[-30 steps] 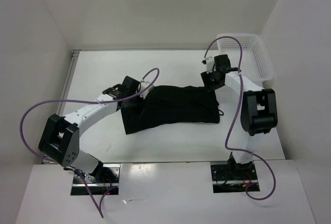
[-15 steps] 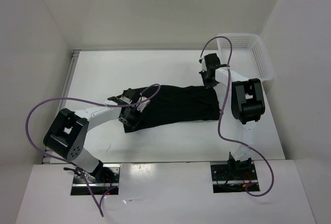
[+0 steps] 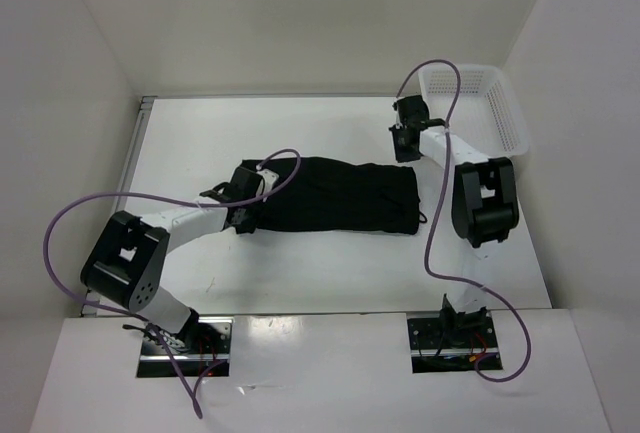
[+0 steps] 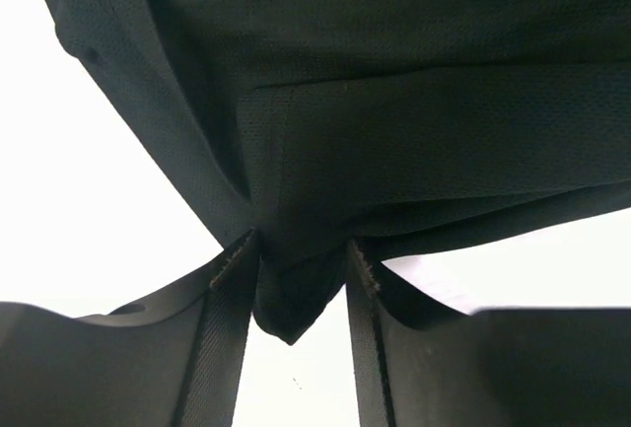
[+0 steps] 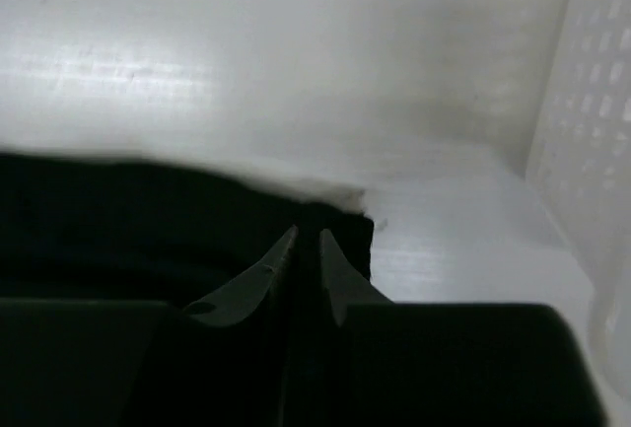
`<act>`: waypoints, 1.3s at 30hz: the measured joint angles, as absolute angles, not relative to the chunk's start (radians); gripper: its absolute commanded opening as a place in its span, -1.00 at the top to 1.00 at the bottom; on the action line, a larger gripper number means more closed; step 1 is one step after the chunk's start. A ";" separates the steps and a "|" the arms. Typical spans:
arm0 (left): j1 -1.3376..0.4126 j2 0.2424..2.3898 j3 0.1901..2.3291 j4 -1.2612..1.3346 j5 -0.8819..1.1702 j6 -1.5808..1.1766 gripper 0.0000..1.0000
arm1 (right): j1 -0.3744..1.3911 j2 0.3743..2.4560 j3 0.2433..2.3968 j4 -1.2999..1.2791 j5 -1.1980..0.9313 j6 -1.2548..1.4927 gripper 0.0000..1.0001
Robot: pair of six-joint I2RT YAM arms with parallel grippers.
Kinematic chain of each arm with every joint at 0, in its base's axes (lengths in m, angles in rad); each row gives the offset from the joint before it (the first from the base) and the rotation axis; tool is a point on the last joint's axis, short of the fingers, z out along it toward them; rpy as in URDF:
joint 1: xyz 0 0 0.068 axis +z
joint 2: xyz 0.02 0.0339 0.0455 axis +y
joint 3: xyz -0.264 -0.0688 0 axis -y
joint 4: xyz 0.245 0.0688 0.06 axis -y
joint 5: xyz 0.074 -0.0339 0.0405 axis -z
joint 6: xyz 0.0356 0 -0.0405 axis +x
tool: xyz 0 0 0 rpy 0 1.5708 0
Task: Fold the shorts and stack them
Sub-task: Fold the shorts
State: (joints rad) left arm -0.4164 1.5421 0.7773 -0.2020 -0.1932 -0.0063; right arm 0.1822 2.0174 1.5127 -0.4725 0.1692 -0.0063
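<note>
Currently, the black shorts [image 3: 335, 198] are spread as a long, low band across the middle of the tabletop [image 3: 300, 133], running from 9 o'clock to 3 o'clock in the top view. They lie well apart from the white mesh basket [image 3: 508, 108] set at about 1 o'clock. A corner of the cloth at the band's 9 o'clock end lies between the jaws of the left gripper [image 4: 302, 249], which are part open around it, the fabric fanning out from there. The jaws of the right gripper [image 5: 308, 238] are brought almost together at the band's 1 o'clock corner; whether cloth is caught between them cannot be told. The task is judged to be at an early-to-middle stage: the garment is flattened and narrowed lengthwise, perhaps by one fold, though the layers cannot be counted. A crosswise fold into a compact packet is judged to be left, and nothing is yet stacked.
</note>
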 measured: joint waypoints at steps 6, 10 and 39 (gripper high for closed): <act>-0.412 1.510 0.812 -0.331 -0.117 -0.003 -0.13 | 0.176 1.741 1.359 -0.503 0.035 -0.026 -0.17; -0.412 1.393 0.867 -0.431 0.014 -0.004 -0.16 | 0.135 1.606 1.307 -0.509 -0.086 -0.031 -0.42; -0.248 1.710 0.953 -0.102 -0.230 -0.003 -0.06 | 0.069 1.813 1.131 -0.456 -0.197 -0.124 -0.62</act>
